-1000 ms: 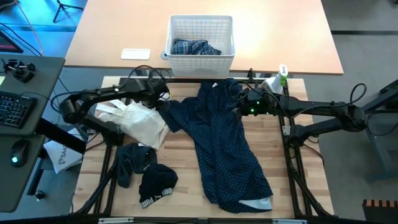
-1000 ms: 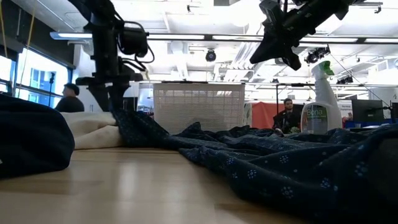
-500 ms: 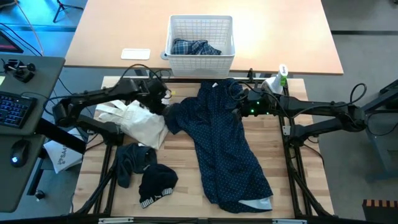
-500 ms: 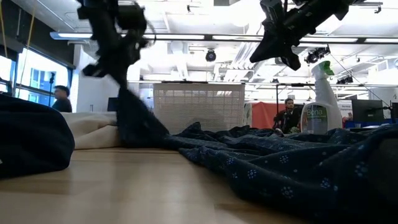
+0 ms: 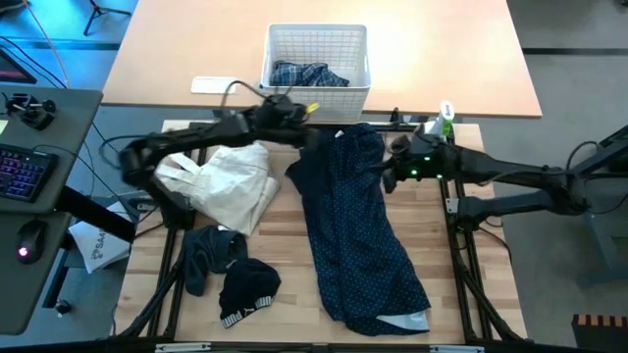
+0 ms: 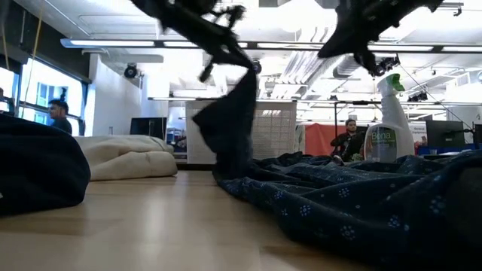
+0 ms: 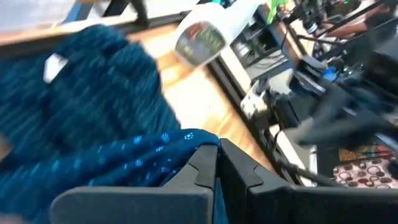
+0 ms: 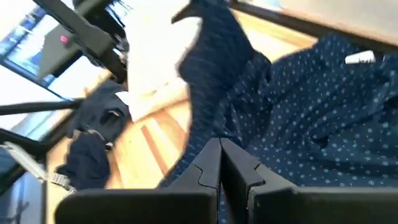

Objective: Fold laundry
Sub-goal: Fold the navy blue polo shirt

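The navy dotted shirt lies lengthwise down the middle of the table, collar toward the far edge. One sleeve is raised off the table; it hangs from my left gripper, which is shut on it above the shirt's far left part. My right gripper hovers shut above the shirt's far right side, with nothing hanging from it in the low view. A cream garment lies left of the shirt. Two dark pieces lie near the front left. My left gripper pinches the navy shirt's sleeve between its two shut fingers. The fingers slant downward from the table's left. The sleeve hangs below them in a bunched drape, and its lower part joins the shirt lying on the table.
A white lattice basket with a plaid shirt inside stands beyond the table's far edge. A spray bottle stands at the far right corner. Bare wood shows right of the shirt and at the near edge.
My left gripper has risen and swung toward the table's right and far edge, tipping from pointing down to a shallower slant. The sleeve that lay spread toward the cream garment is now lifted and drawn over to the shirt's body, which has stayed put. My right gripper has drifted slightly right.
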Robot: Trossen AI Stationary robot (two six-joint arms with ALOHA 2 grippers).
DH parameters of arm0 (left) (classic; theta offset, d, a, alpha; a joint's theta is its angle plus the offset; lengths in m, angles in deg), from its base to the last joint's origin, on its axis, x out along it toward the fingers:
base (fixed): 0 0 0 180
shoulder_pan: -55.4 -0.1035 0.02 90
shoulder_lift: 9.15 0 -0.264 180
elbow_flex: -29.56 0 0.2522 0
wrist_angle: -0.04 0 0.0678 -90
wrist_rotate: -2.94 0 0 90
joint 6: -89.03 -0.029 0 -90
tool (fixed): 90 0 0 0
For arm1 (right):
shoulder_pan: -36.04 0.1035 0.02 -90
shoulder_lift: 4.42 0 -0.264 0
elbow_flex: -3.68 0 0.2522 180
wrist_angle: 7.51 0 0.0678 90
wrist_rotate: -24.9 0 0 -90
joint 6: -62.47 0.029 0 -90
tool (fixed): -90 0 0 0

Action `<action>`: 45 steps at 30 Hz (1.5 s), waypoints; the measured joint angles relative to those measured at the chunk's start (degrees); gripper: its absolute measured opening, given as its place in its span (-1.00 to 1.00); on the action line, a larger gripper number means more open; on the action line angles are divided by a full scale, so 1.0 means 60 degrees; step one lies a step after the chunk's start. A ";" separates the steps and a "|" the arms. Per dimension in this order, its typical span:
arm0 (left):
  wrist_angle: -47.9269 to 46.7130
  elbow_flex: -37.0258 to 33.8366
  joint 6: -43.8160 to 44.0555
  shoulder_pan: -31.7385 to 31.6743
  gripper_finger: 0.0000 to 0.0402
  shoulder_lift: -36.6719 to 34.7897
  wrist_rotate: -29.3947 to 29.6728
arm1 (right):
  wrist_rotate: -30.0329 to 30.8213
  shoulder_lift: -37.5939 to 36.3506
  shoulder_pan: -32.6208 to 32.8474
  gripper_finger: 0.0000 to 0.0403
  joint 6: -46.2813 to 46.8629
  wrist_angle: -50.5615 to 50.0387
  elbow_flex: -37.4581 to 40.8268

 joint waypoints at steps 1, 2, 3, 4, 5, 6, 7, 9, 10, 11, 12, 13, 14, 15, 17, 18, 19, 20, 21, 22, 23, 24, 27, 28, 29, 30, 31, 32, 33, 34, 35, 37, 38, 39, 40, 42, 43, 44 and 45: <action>0.0295 0.0279 -0.0077 0.0000 -1.00 0.0435 -0.0001 | 0.0003 -0.0244 -0.0008 -1.00 0.0009 -0.0048 0.0000; 0.0536 0.0593 -0.0177 0.0000 -1.00 0.0877 0.0003 | 0.0014 -0.0488 -0.0009 -1.00 0.0011 -0.0136 0.0000; 0.0772 0.0928 -0.0280 0.0000 -1.00 0.1301 0.0003 | 0.0049 -0.0722 -0.0011 -1.00 0.0013 -0.0210 0.0000; 0.0979 0.1278 -0.0408 0.0013 -1.00 0.1714 0.0002 | 0.0102 -0.0947 -0.0010 -1.00 0.0022 -0.0228 0.0000; 0.1158 0.1652 -0.0592 0.0045 -1.00 0.2136 0.0003 | 0.0179 -0.1153 -0.0009 -1.00 0.0079 -0.0278 0.0000; 0.1288 0.2037 -0.0819 0.0066 -1.00 0.2532 0.0006 | 0.0245 -0.1341 -0.0008 -1.00 0.0093 -0.0345 0.0000; 0.1309 0.2400 -0.1028 0.0081 -1.00 0.2918 -0.0014 | 0.0278 -0.1517 -0.0008 -1.00 0.0132 -0.0374 0.0000; 0.1260 0.3092 -0.1229 0.0142 -1.00 0.3626 -0.0162 | 0.0288 -0.1784 -0.0008 -1.00 0.0163 -0.0488 0.0000; 0.1241 0.3418 -0.1231 0.0159 -0.99 0.3954 -0.0298 | 0.0288 -0.1886 -0.0008 -1.00 0.0164 -0.0542 0.0000; 0.1070 0.3688 -0.1222 0.0164 -0.98 0.4230 -0.0576 | 0.0288 -0.1970 -0.0008 -1.00 0.0164 -0.0557 0.0000; 0.0971 0.3920 -0.1230 0.0162 -0.95 0.4497 -0.0900 | 0.0288 -0.2033 -0.0008 -1.00 0.0171 -0.0584 0.0000; 0.0927 0.4128 -0.1243 0.0138 -0.91 0.4715 -0.1195 | 0.0288 -0.2084 -0.0008 -1.00 0.0197 -0.0645 0.0000; 0.0734 0.4272 -0.1246 0.0117 -0.86 0.4874 -0.1482 | 0.0289 -0.2110 -0.0008 -1.00 0.0197 -0.0688 0.0000; 0.0553 0.4365 -0.1252 0.0090 -0.81 0.5007 -0.1766 | 0.0290 -0.2115 -0.0008 -1.00 0.0197 -0.0690 0.0000; 0.0493 0.4417 -0.1246 0.0004 -0.68 0.5121 -0.2453 | 0.0291 -0.2108 -0.0008 -1.00 0.0197 -0.0732 0.0000; 0.0332 0.4417 -0.1228 -0.0037 -0.61 0.5122 -0.2875 | 0.0295 -0.2091 -0.0008 -1.00 0.0193 -0.0762 0.0000; 0.0226 0.4417 -0.1193 -0.0081 -0.55 0.5111 -0.3273 | 0.0291 -0.2047 -0.0008 -1.00 0.0194 -0.0772 0.0000; -0.0032 0.4417 -0.1192 -0.0110 -0.50 0.5039 -0.3667 | 0.0291 -0.2019 -0.0008 -1.00 0.0250 -0.0827 0.0000; -0.0436 0.4413 -0.1254 -0.0161 -0.46 0.4909 -0.3993 | 0.0295 -0.1938 -0.0008 -1.00 0.0386 -0.0936 0.0000; -0.0863 0.4413 -0.1336 -0.0175 -0.43 0.4753 -0.4121 | 0.0289 -0.1833 -0.0008 -1.00 0.0490 -0.0987 0.0000; -0.1394 0.4413 -0.1490 -0.0163 -0.41 0.4512 -0.4096 | 0.0280 -0.1692 -0.0020 -1.00 0.0589 -0.1005 0.0000; -0.2039 0.4413 -0.1692 -0.0135 -0.41 0.4213 -0.3985 | 0.0199 -0.1499 -0.0047 -1.00 0.0621 -0.1013 0.0000; -0.3921 0.4431 -0.2537 0.0092 -0.42 0.3176 -0.3091 | -0.0374 -0.0727 -0.0173 -1.00 0.0486 -0.0680 0.0000; -0.4502 0.4431 -0.2812 0.0174 -0.43 0.2844 -0.2759 | -0.0582 -0.0433 -0.0227 -1.00 0.0370 -0.0486 0.0000; -0.4974 0.4431 -0.3042 0.0276 -0.43 0.2543 -0.2474 | -0.0771 -0.0141 -0.0295 -0.99 0.0242 -0.0329 -0.0005; -0.5282 0.4431 -0.3197 0.0374 -0.44 0.2290 -0.2228 | -0.0919 0.0141 -0.0377 -0.98 0.0150 -0.0293 -0.0061; -0.5524 0.4431 -0.3251 0.0481 -0.44 0.2058 -0.2044 | -0.1005 0.0435 -0.0479 -0.96 0.0049 -0.0333 -0.0186; -0.5697 0.4431 -0.3255 0.0574 -0.45 0.1843 -0.1959 | -0.1043 0.0720 -0.0578 -0.93 -0.0064 -0.0397 -0.0373; -0.5725 0.4428 -0.3210 0.0700 -0.45 0.1672 -0.1939 | -0.1060 0.0963 -0.0682 -0.89 -0.0179 -0.0510 -0.0596; -0.5626 0.4428 -0.3119 0.0809 -0.44 0.1479 -0.1949 | -0.1069 0.1197 -0.0796 -0.84 -0.0350 -0.0686 -0.0861; -0.5530 0.4428 -0.2983 0.0926 -0.44 0.1302 -0.2023 | -0.1073 0.1440 -0.0910 -0.78 -0.0524 -0.0833 -0.1171; -0.5078 0.4433 -0.2801 0.1233 -0.41 0.1095 -0.2226 | -0.1078 0.1964 -0.1148 -0.65 -0.0935 -0.1179 -0.1867; -0.4811 0.4435 -0.2716 0.1358 -0.39 0.1033 -0.2439 | -0.1073 0.2249 -0.1291 -0.57 -0.1106 -0.1392 -0.2235; -0.4640 0.4435 -0.2643 0.1484 -0.36 0.1025 -0.2743 | -0.1036 0.2566 -0.1432 -0.50 -0.1218 -0.1614 -0.2610; -0.4462 0.4434 -0.2546 0.1610 -0.33 0.1033 -0.3079 | -0.0985 0.2900 -0.1558 -0.43 -0.1304 -0.1797 -0.2970; -0.4215 0.4431 -0.2381 0.1815 -0.26 0.1053 -0.3715 | -0.0969 0.3643 -0.1804 -0.28 -0.1486 -0.2132 -0.3618; -0.4208 0.4428 -0.2217 0.1884 -0.24 0.1053 -0.3993 | -0.0969 0.4046 -0.1875 -0.22 -0.1566 -0.2273 -0.3908; -0.4208 0.4428 -0.1965 0.1940 -0.22 0.1023 -0.4269 | -0.0980 0.4451 -0.1923 -0.16 -0.1599 -0.2360 -0.4186; -0.4359 0.4425 -0.1686 0.1972 -0.21 0.0906 -0.4451 | -0.1013 0.4892 -0.1925 -0.10 -0.1658 -0.2460 -0.4457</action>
